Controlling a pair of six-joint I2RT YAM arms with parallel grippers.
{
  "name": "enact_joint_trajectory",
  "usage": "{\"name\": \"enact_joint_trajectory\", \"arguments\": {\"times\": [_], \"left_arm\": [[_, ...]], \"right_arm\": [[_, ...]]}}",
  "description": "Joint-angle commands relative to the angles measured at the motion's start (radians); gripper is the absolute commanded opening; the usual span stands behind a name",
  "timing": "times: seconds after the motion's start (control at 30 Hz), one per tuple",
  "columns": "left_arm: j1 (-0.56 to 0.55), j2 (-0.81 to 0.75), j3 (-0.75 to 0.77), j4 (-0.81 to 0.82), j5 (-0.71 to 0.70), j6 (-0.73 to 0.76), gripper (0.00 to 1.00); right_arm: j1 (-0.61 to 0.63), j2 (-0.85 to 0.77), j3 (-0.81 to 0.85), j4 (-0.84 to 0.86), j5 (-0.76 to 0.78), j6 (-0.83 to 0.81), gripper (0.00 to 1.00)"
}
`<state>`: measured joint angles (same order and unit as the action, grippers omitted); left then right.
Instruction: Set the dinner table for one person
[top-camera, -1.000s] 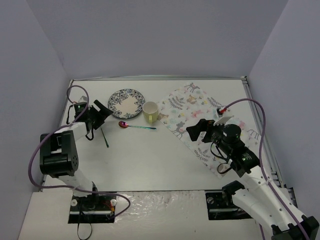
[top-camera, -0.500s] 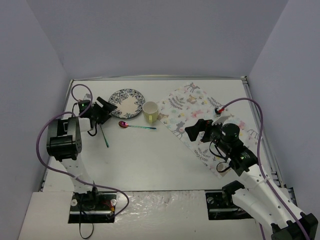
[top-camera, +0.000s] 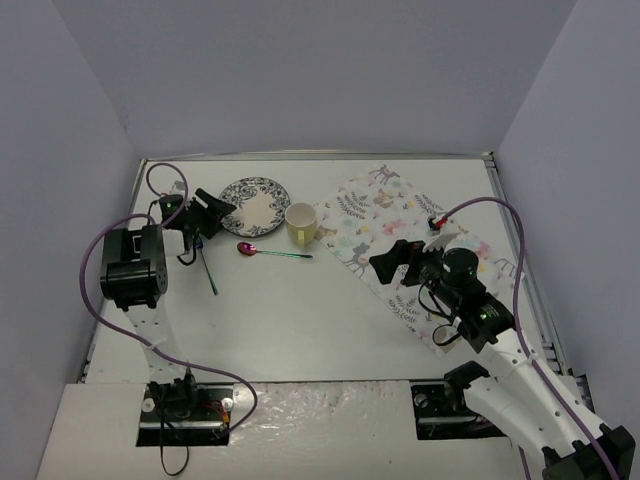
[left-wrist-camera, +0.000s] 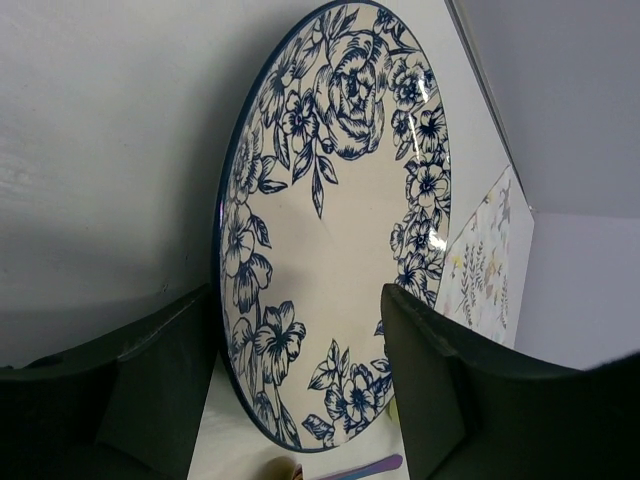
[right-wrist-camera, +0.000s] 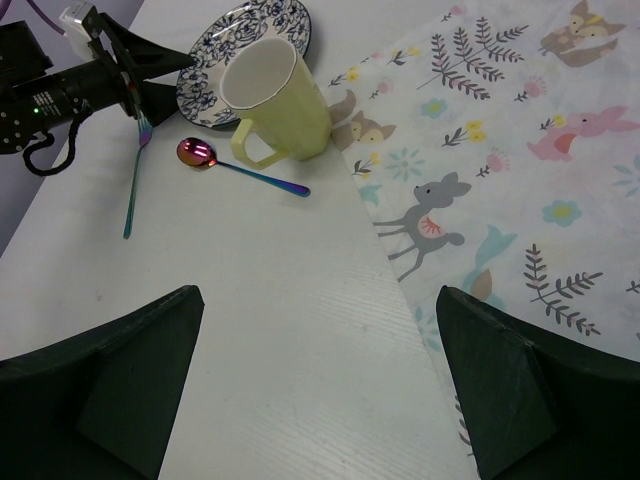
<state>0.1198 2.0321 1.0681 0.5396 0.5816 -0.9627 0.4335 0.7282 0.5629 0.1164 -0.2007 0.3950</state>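
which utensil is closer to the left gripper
The fork, the thin green one lying right by the left gripper; the spoon with the purple bowl lies farther right, near the mug.

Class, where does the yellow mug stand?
In the top view, the yellow mug stands toward the far side, between the floral plate on its left and the animal-print cloth, just beyond the spoon.

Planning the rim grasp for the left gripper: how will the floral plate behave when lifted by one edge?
Probably stiff and slippery: the plate shows glossy highlights on its rim. It lies flat on the dinner table, so a one-edge pinch by the left gripper would likely not make it droop. It looks ceramic, so a drop may chip it.
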Motion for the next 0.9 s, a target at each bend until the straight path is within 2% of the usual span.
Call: {"name": "enact_joint_trajectory", "arguments": {"times": [0.0, 0.1, 0.23, 0.3, 0.5, 0.67, 0.87], "left_arm": [[-0.005, 0.045, 0.012, -0.073, -0.037, 0.031, 0.51], [-0.005, 0.053, 0.016, -0.070, -0.032, 0.028, 0.30], [-0.002, 0.040, 0.021, -0.066, -0.028, 0.025, 0.08], [0.004, 0.026, 0.019, -0.052, -0.024, 0.014, 0.01], [0.038, -0.052, 0.008, 0.019, 0.012, -0.065, 0.00], [0.066, -0.133, -0.020, 0.174, 0.058, -0.209, 0.00], [0.078, -0.285, 0.003, 0.163, 0.080, -0.250, 0.00]], "right_arm": [[0.001, -0.013, 0.000, 0.091, -0.022, -0.002, 1.00], [0.001, -0.017, -0.002, 0.091, -0.020, -0.002, 1.00], [0.001, -0.020, -0.008, 0.088, -0.019, 0.002, 1.00], [0.001, -0.020, -0.014, 0.085, -0.020, 0.006, 1.00], [0.001, -0.035, -0.018, 0.076, -0.025, 0.020, 1.00], [0.001, -0.035, -0.008, 0.071, -0.026, 0.036, 1.00], [0.001, -0.037, 0.001, 0.069, -0.031, 0.058, 1.00]]}}
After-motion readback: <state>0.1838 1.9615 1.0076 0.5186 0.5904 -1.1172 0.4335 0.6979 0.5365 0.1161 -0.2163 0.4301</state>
